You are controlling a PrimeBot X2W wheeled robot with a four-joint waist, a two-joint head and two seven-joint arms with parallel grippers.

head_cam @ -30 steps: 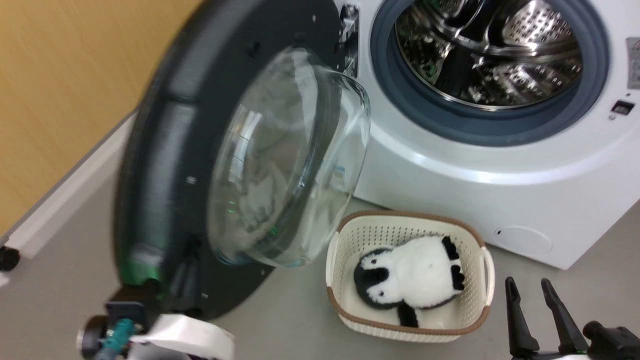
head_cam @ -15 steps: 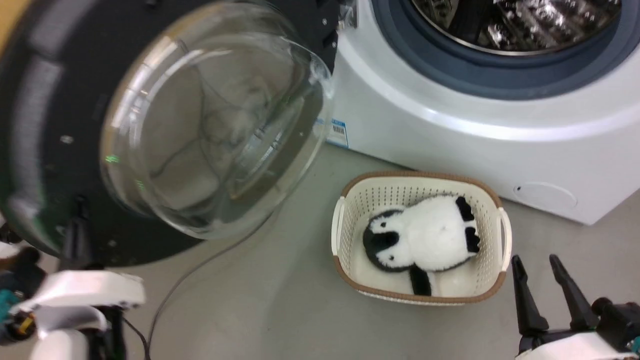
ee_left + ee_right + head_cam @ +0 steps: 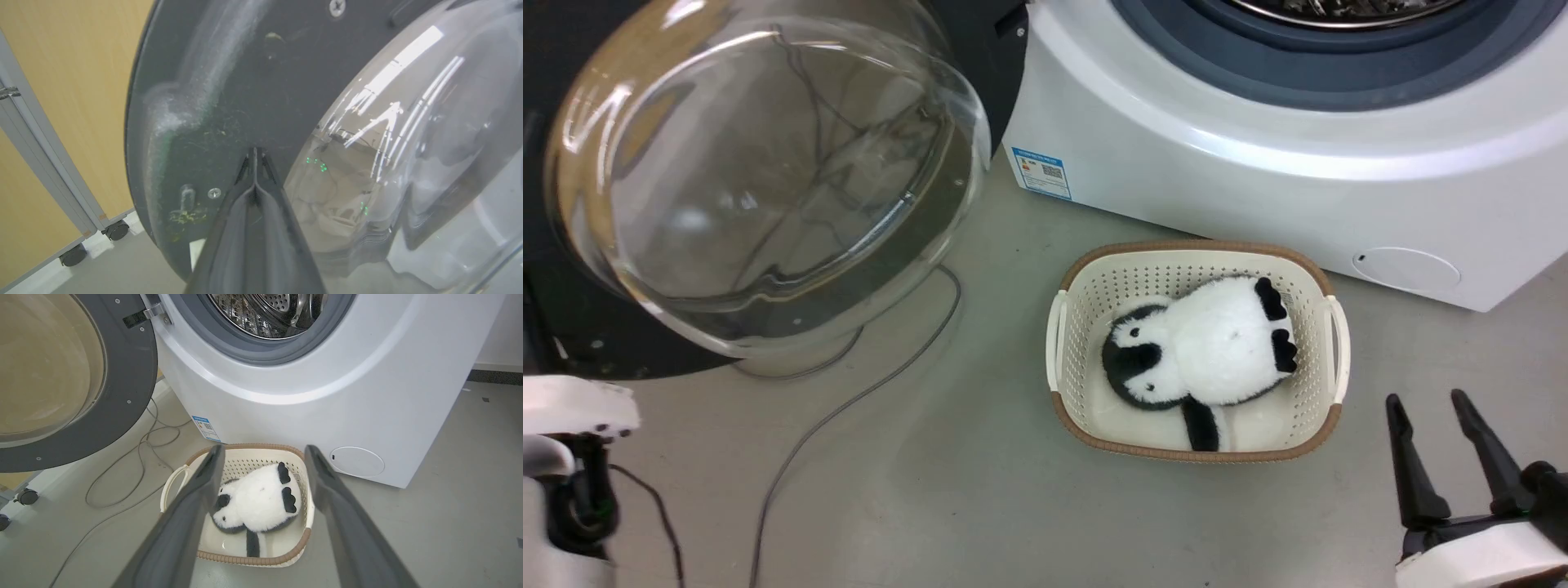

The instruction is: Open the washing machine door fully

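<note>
Clearance: washing machine door (image 3: 752, 188) stands open at 10 o'clock, washing machine (image 3: 1258, 180) at 1 o'clock.
Glossy black disc with clear bulging glass bowl; bare grey floor (image 3: 980, 506) at 6 o'clock; left hand (image 3: 254, 155) pinched closed, tips by door's black face, contact unclear; right hand (image 3: 1425, 398) spread wide, empty, 5 o'clock; perforated cream basket (image 3: 1201, 245) with plush penguin (image 3: 1209, 351) at 4 o'clock; cable (image 3: 849, 408) under door.

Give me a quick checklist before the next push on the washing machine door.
1. Left end effector shut, tip at black rim of washing machine door: ok.
2. Contact with door: cannot tell.
3. Door fully open: cannot tell.
4. Right end effector open, empty, away from door: ok.
5. Basket with plush toy outside door's swing: ok.
6. Floor cable beneath door: not ok, might snag.
</note>
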